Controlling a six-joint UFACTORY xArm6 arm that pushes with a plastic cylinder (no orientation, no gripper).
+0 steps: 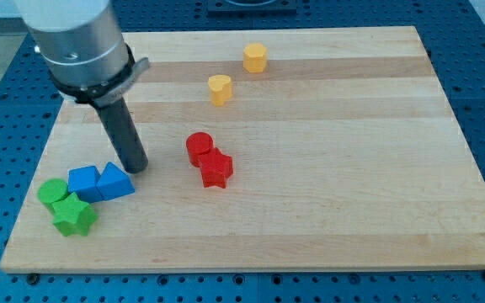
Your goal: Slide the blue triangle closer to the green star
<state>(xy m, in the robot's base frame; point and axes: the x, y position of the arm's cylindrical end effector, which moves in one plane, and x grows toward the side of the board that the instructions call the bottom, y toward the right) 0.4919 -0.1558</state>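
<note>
The blue triangle [115, 181] lies at the view's lower left on the wooden board [327, 210], touching a blue cube [84, 183] on its left. The green star [74, 215] sits just below and left of them, with a green round block [54, 193] touching it at its upper left. My tip [135, 167] rests on the board just above and right of the blue triangle, very close to its upper right edge.
A red round block [199, 148] and a red star [216, 168] touch each other near the board's middle. Two yellow blocks [220, 88] [255, 58] stand toward the view's top. The arm's grey body [78, 42] fills the top left.
</note>
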